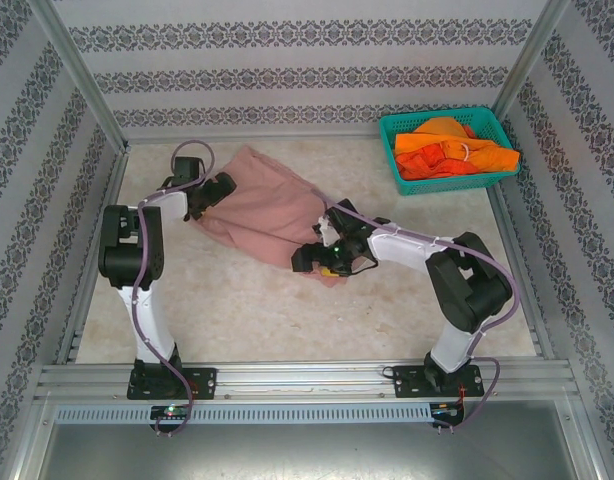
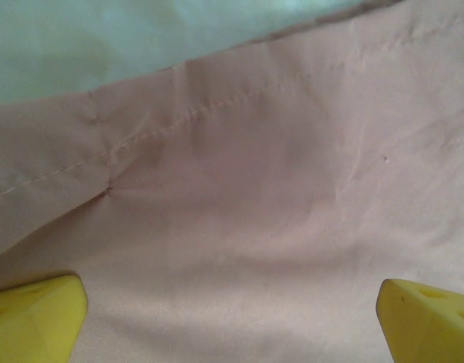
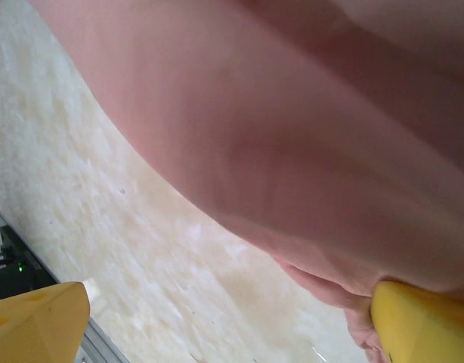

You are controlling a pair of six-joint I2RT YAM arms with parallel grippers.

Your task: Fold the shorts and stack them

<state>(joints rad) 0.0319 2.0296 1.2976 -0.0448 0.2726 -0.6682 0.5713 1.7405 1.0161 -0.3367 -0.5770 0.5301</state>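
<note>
Folding the dusty pink shorts (image 1: 267, 205) looks like the step in hand, at its very start: they lie loosely spread and rumpled on the worktop (image 1: 287, 320), left of centre, with no clean fold to be seen.

The left tool (image 1: 215, 190) sits low over their left edge. Its yellow fingertips (image 2: 35, 314) stand wide apart above a stitched hem and have hold of nothing. The right tool (image 1: 332, 262) is at the near right corner of the same garment, also spread wide and empty. 1 of its fingers is right against the cloth edge, with bare worktop under the other.

By my judgement, the next move calls for each tool to drop onto its edge, pinch a single layer, and pull the cloth out flatter and straighter before any fold.

Count: 1 pink pair on the worktop, 2 tools, and 1 teal basket (image 1: 385, 140) at the back right. The basket holds a heap of orange shorts (image 1: 447, 150), well apart from the pink pair. I cannot tell how many pairs are in the heap.
</note>
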